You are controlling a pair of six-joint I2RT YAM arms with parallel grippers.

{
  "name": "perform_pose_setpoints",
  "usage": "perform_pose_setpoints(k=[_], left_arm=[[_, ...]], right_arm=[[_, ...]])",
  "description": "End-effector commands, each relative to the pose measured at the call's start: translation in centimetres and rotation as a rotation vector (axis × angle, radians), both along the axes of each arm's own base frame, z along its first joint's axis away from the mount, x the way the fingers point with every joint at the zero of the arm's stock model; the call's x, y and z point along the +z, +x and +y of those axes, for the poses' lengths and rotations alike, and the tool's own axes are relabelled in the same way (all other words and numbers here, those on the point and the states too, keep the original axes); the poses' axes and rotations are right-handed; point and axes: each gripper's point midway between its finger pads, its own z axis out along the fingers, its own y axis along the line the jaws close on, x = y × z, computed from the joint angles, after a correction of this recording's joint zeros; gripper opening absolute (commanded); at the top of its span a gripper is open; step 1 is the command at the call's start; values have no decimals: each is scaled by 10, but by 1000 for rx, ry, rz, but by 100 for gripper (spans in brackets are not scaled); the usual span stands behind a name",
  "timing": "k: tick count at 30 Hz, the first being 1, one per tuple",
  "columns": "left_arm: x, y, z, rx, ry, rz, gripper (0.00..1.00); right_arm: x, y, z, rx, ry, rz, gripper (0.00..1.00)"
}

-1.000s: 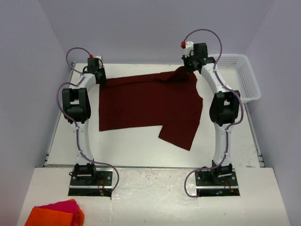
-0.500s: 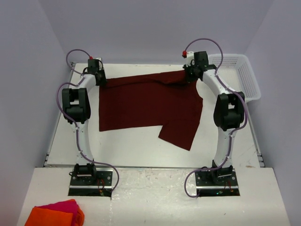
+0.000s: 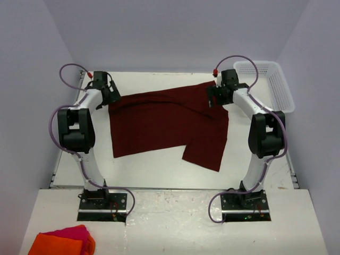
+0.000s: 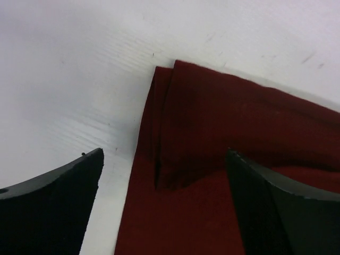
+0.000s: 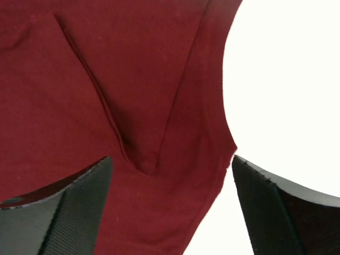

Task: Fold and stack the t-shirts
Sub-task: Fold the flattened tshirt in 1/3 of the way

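One soft maroon t-shirt (image 3: 164, 122) (creased, corner folded), left tool (image 4: 164, 170), right tool (image 5: 171, 170) both spread

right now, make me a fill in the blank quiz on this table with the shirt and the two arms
1. At the far corners of the maroon t-shirt, the left gripper and the right gripper both have their jaws ____.
2. The white basket sits at the far ____ corner of the table.
3. The orange and pink cloths lie off the table, near the base of the ____ arm.

Missing words: open; right; left
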Motion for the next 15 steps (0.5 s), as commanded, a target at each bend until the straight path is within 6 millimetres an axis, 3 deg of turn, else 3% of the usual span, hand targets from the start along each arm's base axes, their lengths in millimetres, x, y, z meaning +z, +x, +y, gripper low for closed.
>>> perform_pose_setpoints(k=[1,3,4,5,6,7,8,9,10,11,12,13,14,15], left_arm=[[79,22,5,54,-13,-198,100],[84,25,0,39,-25,-178,100],[94,31,-3,30,-32,-204,100],[96,36,-10,-1,-50,-218,100],[92,43,-14,-30,-64,-219,93],[87,46,-20,-57,-82,-210,90],[82,50,-32,-109,-123,-202,83],[67,54,-34,-137,-118,-166,51],[58,53,-35,-137,-118,-141,33],[49,51,-36,-137,-121,-118,16],[36,50,-37,-140,-128,-95,0],[32,49,-44,-165,-158,-90,0],[27,49,-47,-176,-171,-81,0],[23,50,-49,-187,-180,-77,0]], right_arm=[[60,14,13,-30,2,-138,95],[68,19,24,3,38,-143,96],[85,28,33,17,73,-177,96],[89,33,38,9,99,-175,96],[76,37,43,14,110,-129,96],[97,49,55,58,157,-162,94],[95,52,62,85,172,-139,76],[92,50,67,106,188,-101,50],[93,59,79,145,233,-101,22],[91,61,84,159,252,-93,6],[90,63,89,172,273,-92,0],[87,67,98,204,309,-82,4],[84,67,101,220,319,-68,18],[79,64,104,227,328,-38,47]])
